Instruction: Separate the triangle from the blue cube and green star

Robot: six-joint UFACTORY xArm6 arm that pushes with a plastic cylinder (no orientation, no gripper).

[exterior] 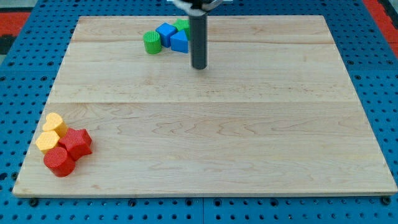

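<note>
A cluster of blocks sits near the view's top. The blue cube touches the blue triangle on its right. The green star lies just above the triangle, partly hidden by my rod. A green cylinder stands at the cluster's left. My tip rests on the board just right of and below the triangle, close to it but apart.
At the view's bottom left lies a second group: two yellow blocks, a red star-like block and a red cylinder. The wooden board lies on a blue pegboard.
</note>
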